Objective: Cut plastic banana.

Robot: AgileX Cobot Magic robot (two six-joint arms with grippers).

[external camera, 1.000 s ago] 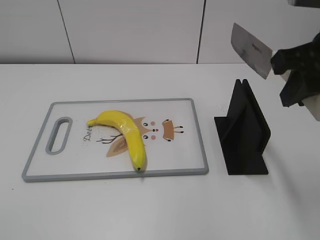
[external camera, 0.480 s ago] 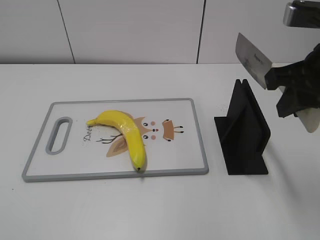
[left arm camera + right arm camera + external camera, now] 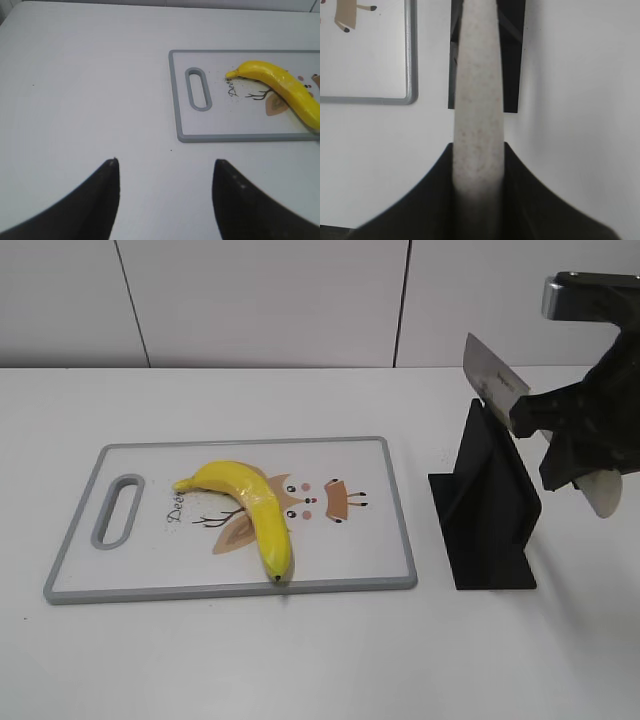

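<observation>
Left gripper point(image 3: 165, 172) is hovering over bare white table point(image 3: 75, 90), jaws spread apart, nothing between them. At its 1 o'clock in the left wrist view, a cutting board point(image 3: 395, 530) is lying flat, grey-rimmed, with a slot handle at its left end.

Plastic banana point(image 3: 250, 505) is resting on the board, left of centre, stem pointing toward 9 o'clock, dark tip toward 6 o'clock and reaching the board's near rim. It is partly covering a printed cartoon deer.

Just right of the board, apart from it, a black knife stand point(image 3: 490, 510) is sitting on the table.

Right gripper point(image 3: 575, 435) is clamping a pale knife handle point(image 3: 477, 125), holding the knife point(image 3: 492, 375) above the stand, blade tilted up toward 10 o'clock.
</observation>
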